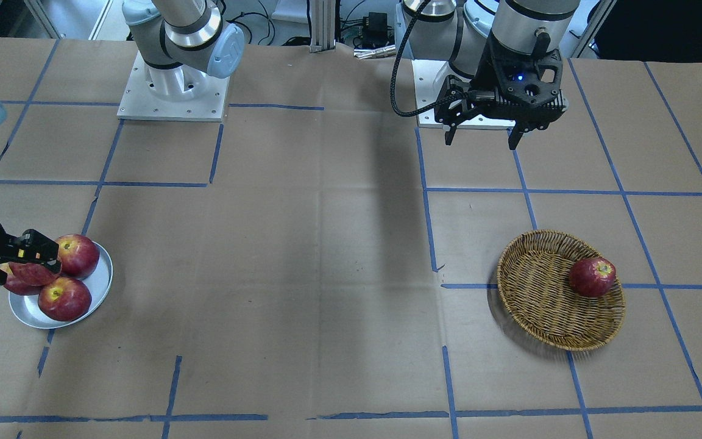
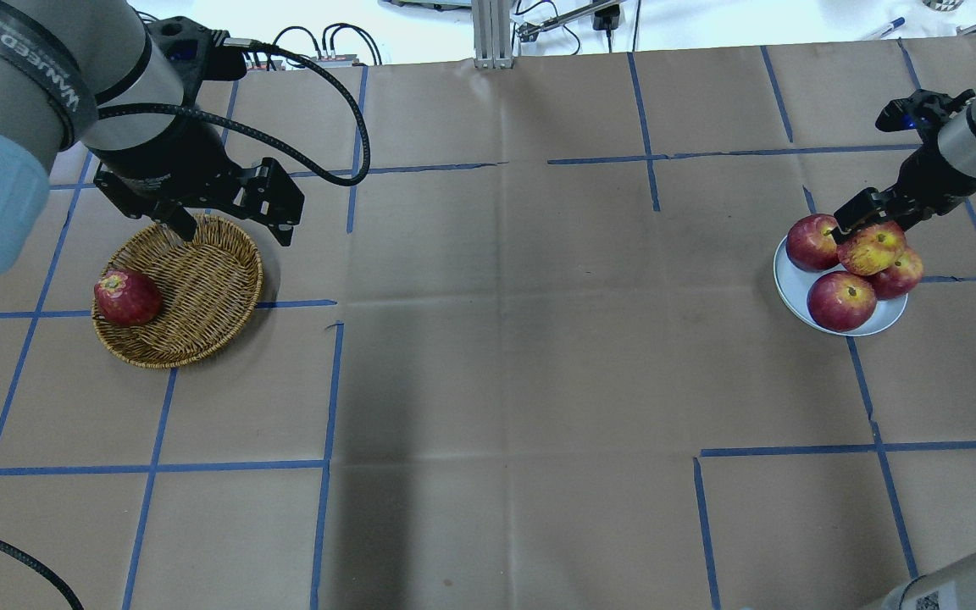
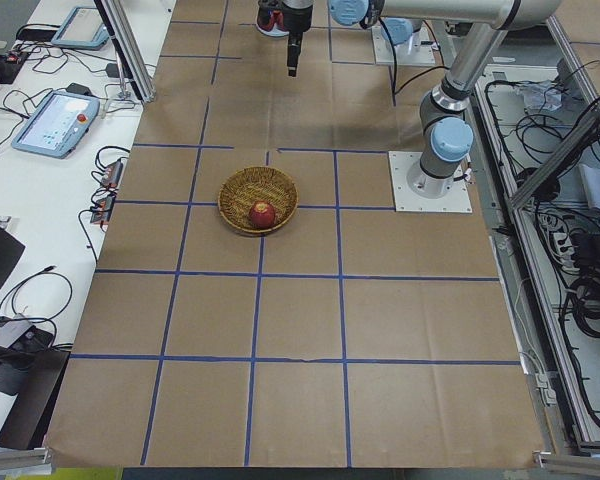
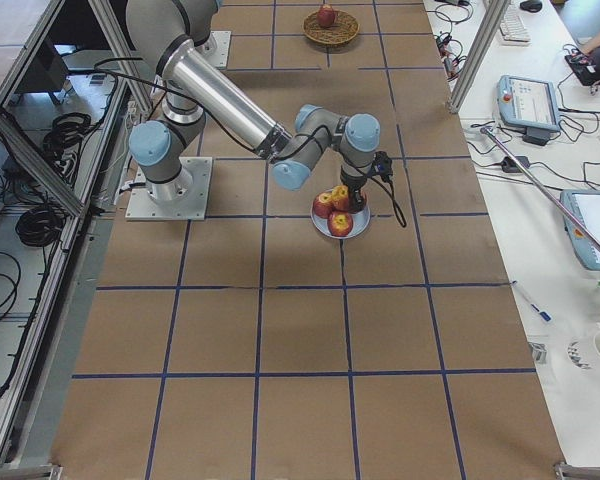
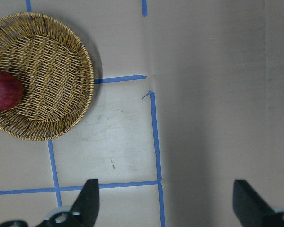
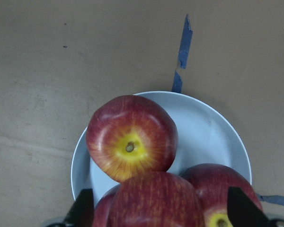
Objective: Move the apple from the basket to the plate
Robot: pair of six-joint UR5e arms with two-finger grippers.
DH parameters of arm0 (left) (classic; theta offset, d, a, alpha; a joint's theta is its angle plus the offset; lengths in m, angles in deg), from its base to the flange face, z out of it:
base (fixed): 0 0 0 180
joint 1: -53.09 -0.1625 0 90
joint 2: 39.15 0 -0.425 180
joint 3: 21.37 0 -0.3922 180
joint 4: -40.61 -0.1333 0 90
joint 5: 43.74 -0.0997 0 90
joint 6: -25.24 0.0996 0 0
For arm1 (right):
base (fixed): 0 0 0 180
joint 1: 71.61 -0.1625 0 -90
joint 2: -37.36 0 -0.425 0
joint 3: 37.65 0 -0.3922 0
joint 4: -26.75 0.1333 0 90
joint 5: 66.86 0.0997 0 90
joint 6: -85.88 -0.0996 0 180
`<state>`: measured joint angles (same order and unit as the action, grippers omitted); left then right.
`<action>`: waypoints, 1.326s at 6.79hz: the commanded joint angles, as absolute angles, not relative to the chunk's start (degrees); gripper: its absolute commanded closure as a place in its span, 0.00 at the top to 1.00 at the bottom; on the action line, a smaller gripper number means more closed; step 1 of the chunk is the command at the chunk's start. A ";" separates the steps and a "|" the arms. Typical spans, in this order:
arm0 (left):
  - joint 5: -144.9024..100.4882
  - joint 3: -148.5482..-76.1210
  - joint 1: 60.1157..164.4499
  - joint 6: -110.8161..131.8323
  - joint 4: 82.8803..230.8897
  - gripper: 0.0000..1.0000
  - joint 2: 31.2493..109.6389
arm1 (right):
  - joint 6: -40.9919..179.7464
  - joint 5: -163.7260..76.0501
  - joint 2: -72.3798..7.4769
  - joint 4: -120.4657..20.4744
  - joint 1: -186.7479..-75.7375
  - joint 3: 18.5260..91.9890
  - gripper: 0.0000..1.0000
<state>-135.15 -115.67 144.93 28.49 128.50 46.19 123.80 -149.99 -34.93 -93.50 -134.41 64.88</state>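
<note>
We see the right end effector (image 2: 865, 222) opening around the apple (image 2: 871, 248) atop three others on the plate (image 2: 793, 292), seemingly for release, while the left end effector (image 2: 230, 222) hangs spread beside the basket (image 2: 200, 292).

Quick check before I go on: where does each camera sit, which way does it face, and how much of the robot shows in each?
Front-facing: across the table, facing both bases; left gripper hangs open.
Overhead: behind the shoulders; basket left, plate right.
Exterior left: table end, basket near.
Exterior right: opposite end, right arm large over the plate.
Left wrist: looks down, open fingers, basket.
Right wrist: looks down, fingers astride the apple.
Shared: front and overhead both show basket and plate.
</note>
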 commanded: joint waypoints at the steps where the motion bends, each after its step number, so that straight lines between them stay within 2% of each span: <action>1: -135.15 -115.67 144.93 28.49 128.50 0.99 46.19 | 123.41 -150.09 -37.86 -92.09 -136.46 62.13 1.00; 3: -135.15 -115.67 144.93 28.49 128.50 0.99 46.19 | 119.13 -151.06 -43.82 -80.02 -140.85 56.94 1.00; 5: -135.15 -115.67 144.93 28.49 128.50 0.99 46.19 | 109.56 -151.76 -51.20 -70.94 -145.85 56.48 1.00; 7: -135.15 -115.67 145.02 28.40 128.50 0.99 46.19 | 97.18 -153.69 -58.06 -65.64 -153.75 57.79 1.00; 9: -134.97 -115.76 144.93 28.31 128.50 0.99 46.19 | 87.94 -155.27 -63.25 -65.62 -158.78 63.13 1.00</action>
